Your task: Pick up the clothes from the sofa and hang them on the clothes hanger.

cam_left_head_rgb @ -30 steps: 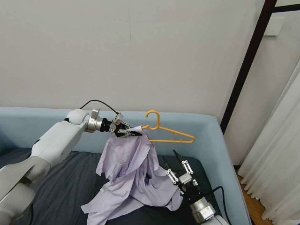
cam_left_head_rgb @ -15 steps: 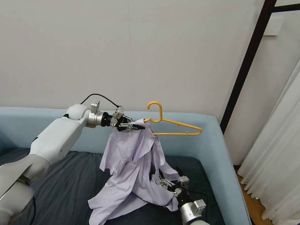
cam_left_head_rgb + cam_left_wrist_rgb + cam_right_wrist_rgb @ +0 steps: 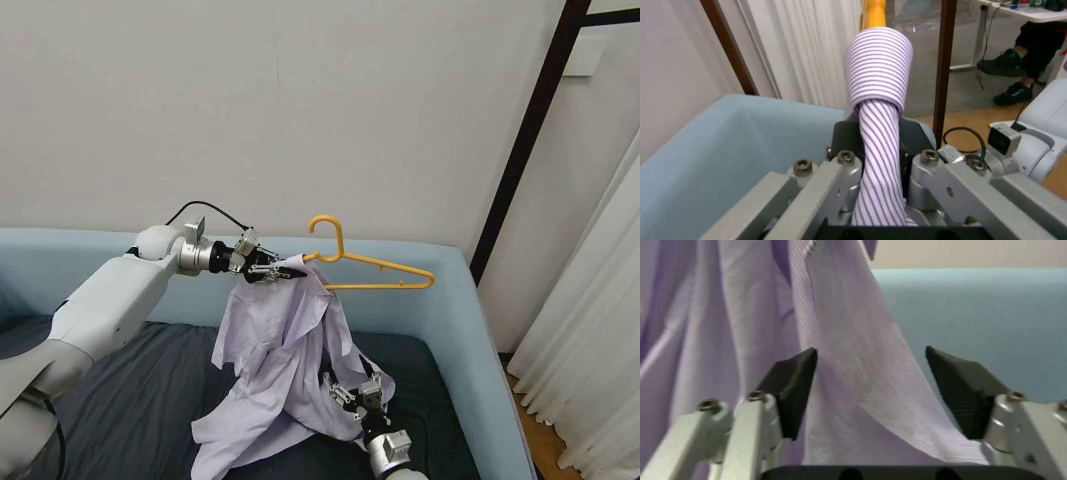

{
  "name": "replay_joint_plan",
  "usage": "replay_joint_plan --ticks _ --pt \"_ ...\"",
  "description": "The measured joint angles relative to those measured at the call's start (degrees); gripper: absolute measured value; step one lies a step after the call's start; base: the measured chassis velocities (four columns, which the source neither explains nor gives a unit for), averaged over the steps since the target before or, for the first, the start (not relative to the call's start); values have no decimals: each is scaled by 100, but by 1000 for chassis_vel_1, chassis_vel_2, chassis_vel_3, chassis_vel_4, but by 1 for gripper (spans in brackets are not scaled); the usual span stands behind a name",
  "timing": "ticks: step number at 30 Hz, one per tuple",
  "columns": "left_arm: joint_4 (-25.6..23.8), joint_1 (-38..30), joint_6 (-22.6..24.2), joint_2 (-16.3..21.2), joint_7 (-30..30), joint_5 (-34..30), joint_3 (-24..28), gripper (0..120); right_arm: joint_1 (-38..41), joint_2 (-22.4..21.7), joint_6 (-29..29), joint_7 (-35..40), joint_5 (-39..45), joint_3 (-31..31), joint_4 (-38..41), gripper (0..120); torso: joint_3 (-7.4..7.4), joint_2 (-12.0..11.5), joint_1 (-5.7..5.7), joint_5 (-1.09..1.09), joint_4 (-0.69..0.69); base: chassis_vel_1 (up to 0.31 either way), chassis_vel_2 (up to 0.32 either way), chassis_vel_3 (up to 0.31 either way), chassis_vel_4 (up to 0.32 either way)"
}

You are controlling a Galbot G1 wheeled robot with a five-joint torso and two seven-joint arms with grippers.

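A lilac striped shirt (image 3: 285, 350) hangs from one arm of a yellow hanger (image 3: 385, 266), and its hem lies on the sofa's dark seat (image 3: 120, 390). My left gripper (image 3: 272, 268) is shut on the shirt-covered end of the hanger and holds it level above the sofa. In the left wrist view the striped cloth (image 3: 877, 80) wraps that end, with the yellow hanger (image 3: 873, 12) beyond it. Low by the shirt's right hem, my right gripper (image 3: 355, 390) is open. In the right wrist view, its open fingers (image 3: 797, 385) frame a hanging fold of the shirt (image 3: 847, 355).
The light blue sofa wall (image 3: 452, 310) encloses the seat at the back and right. A dark pole (image 3: 522, 140) leans against the wall on the right, beside a white curtain (image 3: 600, 350). My right arm (image 3: 1030, 145) appears in the left wrist view.
My left gripper has lifted the hanger and levelled it, raising the shirt. My right gripper has moved left and lower, closing in on the shirt's hanging edge.
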Motion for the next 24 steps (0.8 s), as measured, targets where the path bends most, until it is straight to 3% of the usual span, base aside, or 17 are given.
replay_joint_plan --ticks 17,20,24 --pt "-55 105 -2 75 47 -37 -127 7 58 63 -346 356 78 252 66 1 0 0 0 1 -1 0 0 0 0" --pt "-56 117 -4 74 55 -41 -139 7 59 -4 -402 217 376 368 245 0 0 0 0 1 -1 0 0 0 0" --pt "-67 141 -12 67 81 -74 -169 7 44 -233 -544 -112 1408 629 686 0 0 0 0 1 -1 0 0 0 0"
